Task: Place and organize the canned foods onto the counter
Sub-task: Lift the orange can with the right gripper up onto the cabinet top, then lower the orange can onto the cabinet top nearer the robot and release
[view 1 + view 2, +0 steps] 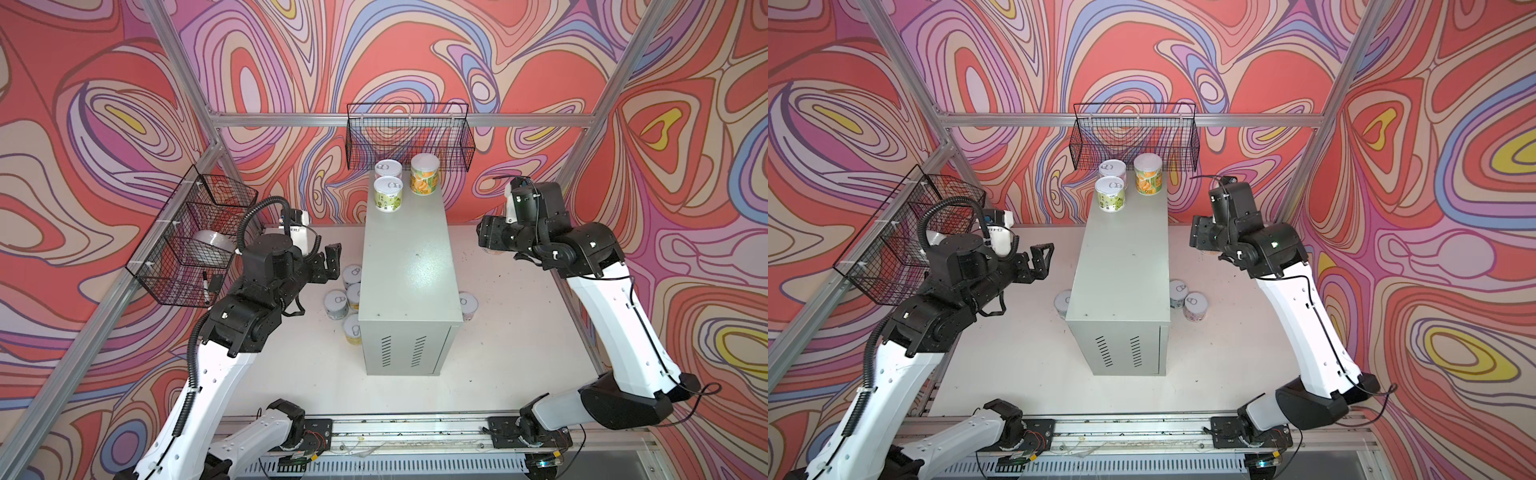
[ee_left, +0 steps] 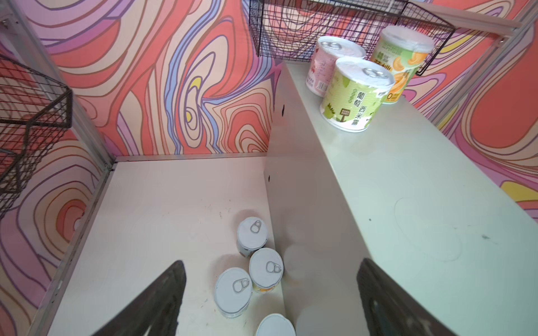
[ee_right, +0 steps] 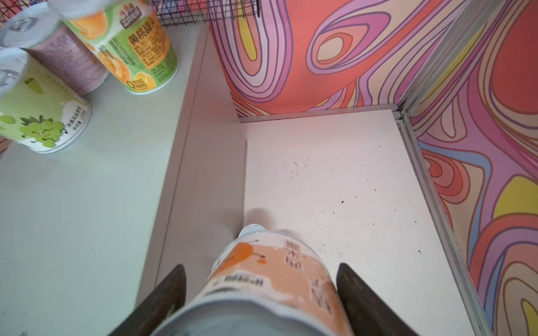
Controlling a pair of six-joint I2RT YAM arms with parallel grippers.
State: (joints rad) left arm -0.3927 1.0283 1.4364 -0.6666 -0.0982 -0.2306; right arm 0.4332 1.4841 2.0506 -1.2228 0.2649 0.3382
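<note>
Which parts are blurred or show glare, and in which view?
In the right wrist view, the orange can in the right claw is soft, too near the lens; in the left wrist view, the left claw has dark, blurred fingers, while the green can on the counter reads sharply; in a top view, a pale sheen lies on the counter's top.

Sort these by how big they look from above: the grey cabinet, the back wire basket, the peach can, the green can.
In a top view, largest first:
1. grey cabinet
2. back wire basket
3. peach can, the taller can
4. green can, only slightly smaller than the peach one
</note>
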